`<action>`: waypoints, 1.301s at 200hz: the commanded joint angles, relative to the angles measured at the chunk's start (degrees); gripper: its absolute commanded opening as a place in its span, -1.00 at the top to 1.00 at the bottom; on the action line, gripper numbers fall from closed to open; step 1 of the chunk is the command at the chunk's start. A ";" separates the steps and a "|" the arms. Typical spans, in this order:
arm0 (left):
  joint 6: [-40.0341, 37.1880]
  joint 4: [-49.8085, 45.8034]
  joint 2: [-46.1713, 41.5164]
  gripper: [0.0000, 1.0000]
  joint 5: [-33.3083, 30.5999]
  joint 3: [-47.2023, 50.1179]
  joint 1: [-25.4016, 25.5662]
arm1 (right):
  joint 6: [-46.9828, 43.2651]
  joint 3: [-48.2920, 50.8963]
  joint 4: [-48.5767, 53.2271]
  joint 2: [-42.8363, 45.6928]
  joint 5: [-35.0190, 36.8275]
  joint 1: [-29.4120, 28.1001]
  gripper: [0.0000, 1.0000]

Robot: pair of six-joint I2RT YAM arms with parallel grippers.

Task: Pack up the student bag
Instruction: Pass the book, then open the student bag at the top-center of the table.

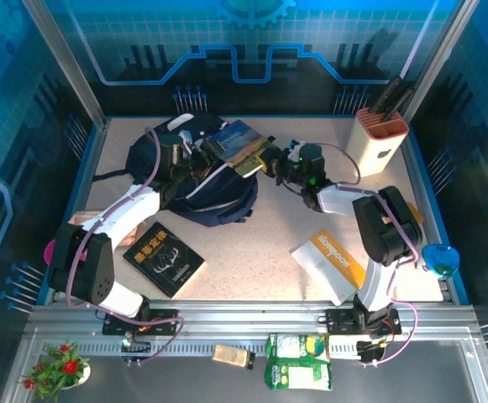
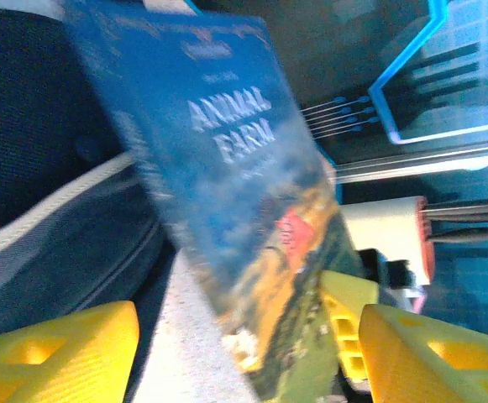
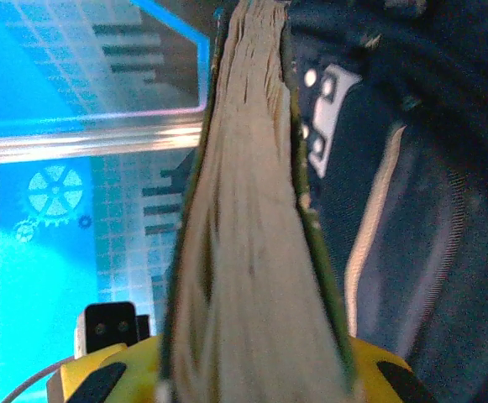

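Observation:
The student bag, dark navy with thin white stripes, lies at the back left of the table. A blue paperback, "Animal Farm", is held tilted over the bag's top. My right gripper is shut on the book's right end. In the right wrist view the page edge runs up from between the yellow fingers of that gripper, with the bag to the right. My left gripper sits at the bag's top. Its yellow fingers stand wide apart with the book's cover passing between them untouched.
A black book lies at the front left. An orange and white book lies at the front right. A holder with knives stands at the back right corner. Green snack packets rest on the front rail.

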State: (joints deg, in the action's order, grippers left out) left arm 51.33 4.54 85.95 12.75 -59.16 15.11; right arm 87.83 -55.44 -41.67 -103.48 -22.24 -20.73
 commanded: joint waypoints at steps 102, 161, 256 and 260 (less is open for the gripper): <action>-48.62 -37.90 12.06 -0.34 -20.28 -18.69 9.82 | -27.73 8.93 29.12 27.05 7.59 13.82 0.98; -49.66 -46.43 25.12 -0.10 -32.75 -29.15 14.07 | -28.11 9.81 30.37 28.04 7.73 14.79 0.98; -50.91 -49.79 32.00 0.58 -42.24 -35.94 15.74 | -27.84 10.51 30.37 28.18 7.27 15.03 0.97; -50.83 -49.74 31.57 0.65 -41.83 -35.96 15.69 | -27.96 10.39 30.54 28.18 7.25 15.06 0.97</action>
State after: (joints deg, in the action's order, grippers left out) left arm 0.99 -43.20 118.26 -26.13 -92.88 30.57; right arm 61.17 -44.82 -8.93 -77.23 -14.98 -6.68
